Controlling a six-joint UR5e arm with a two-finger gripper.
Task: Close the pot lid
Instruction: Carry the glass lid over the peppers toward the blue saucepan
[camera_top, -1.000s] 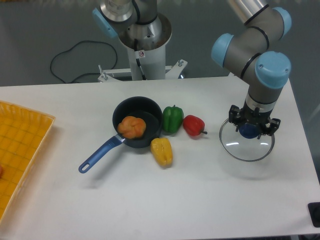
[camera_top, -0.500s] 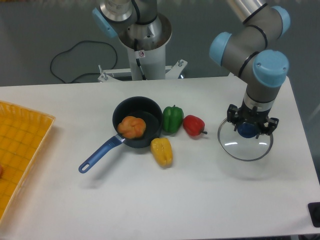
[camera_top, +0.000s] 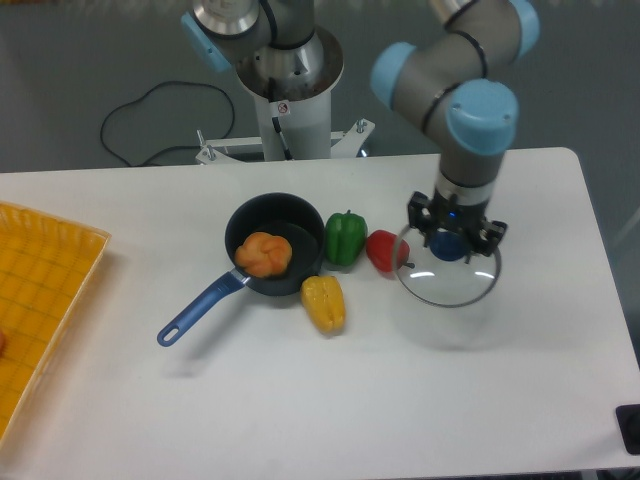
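Claw (camera_top: 450, 243) clamped on the blue knob of the lid (camera_top: 447, 275), held above the surface, right of the red pepper (camera_top: 384, 250). The pot (camera_top: 274, 243) sits left, open (orange item (camera_top: 264, 253) inside). Carry lid level over peppers, centre on rim, lower gently before release.

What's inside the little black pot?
Inside the pot sits an orange lumpy thing, maybe a bun. The pot bottom beneath it is hidden.
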